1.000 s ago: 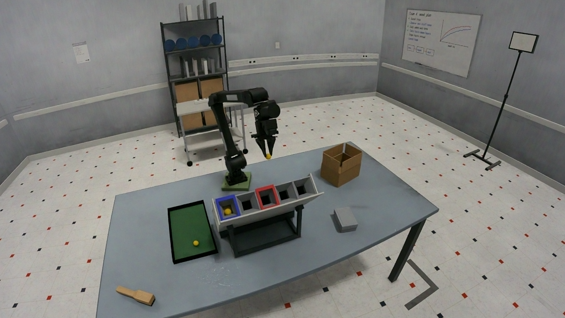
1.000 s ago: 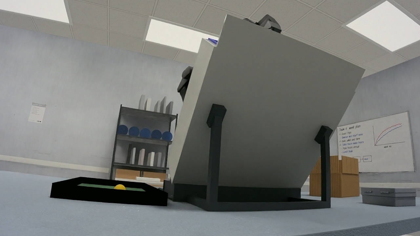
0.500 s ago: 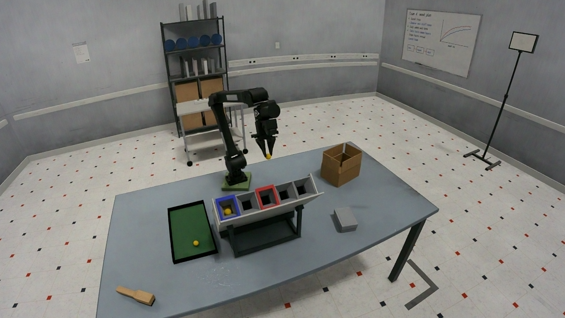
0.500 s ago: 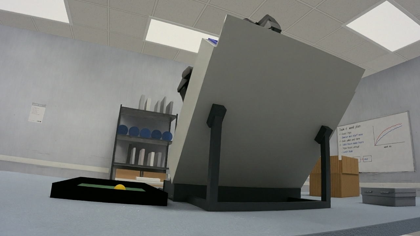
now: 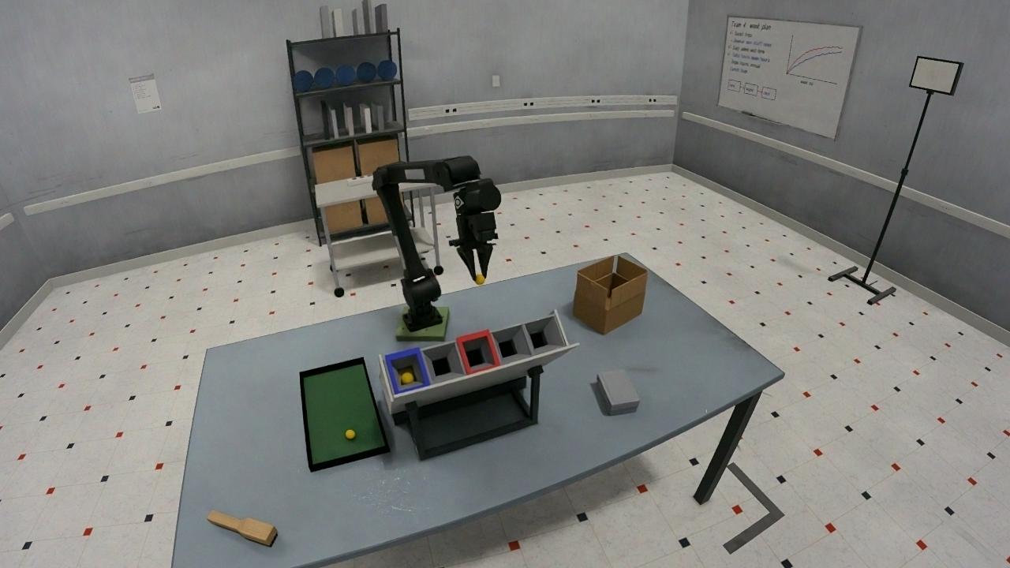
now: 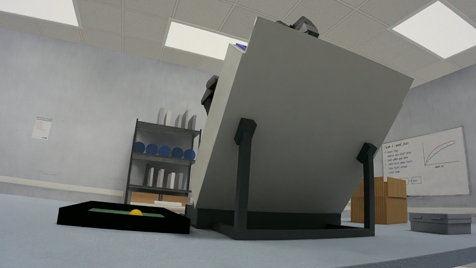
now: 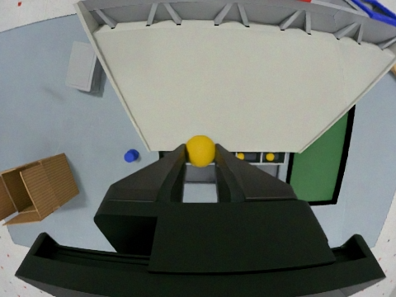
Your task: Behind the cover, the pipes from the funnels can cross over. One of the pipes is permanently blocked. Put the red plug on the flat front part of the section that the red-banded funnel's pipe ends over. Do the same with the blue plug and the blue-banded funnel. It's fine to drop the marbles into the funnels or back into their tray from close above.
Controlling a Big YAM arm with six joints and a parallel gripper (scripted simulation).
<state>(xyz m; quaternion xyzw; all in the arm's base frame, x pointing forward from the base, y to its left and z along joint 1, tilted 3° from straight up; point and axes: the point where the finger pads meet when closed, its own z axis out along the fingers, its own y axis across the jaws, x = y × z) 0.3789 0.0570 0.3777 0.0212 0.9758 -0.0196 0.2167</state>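
Observation:
My gripper (image 5: 480, 275) (image 7: 200, 150) is shut on a yellow marble (image 5: 480, 279) (image 7: 200, 150). It hangs high behind the tilted funnel rack, over the far side of the table. The rack has a blue-banded funnel (image 5: 412, 386) with a yellow marble (image 5: 406, 378) inside, and a red-banded funnel (image 5: 482, 368). The pale cover (image 6: 299, 133) (image 7: 239, 82) hides the pipes. In the wrist view two yellow marbles (image 7: 240, 156) (image 7: 270, 157) lie in sections under the cover's edge, and the blue plug (image 7: 130, 156) stands on the table. The red plug is hidden. One marble (image 5: 349, 434) (image 6: 135, 212) lies in the green tray (image 5: 335, 402) (image 6: 116, 221) (image 7: 319, 169).
A cardboard box (image 5: 609, 293) (image 6: 382, 200) (image 7: 37, 181) stands at the table's far right. A grey box (image 5: 617, 392) (image 6: 439, 222) (image 7: 82, 66) lies right of the rack. A wooden brush (image 5: 241, 527) lies at the front left corner. The arm's base (image 5: 422, 324) stands behind the rack.

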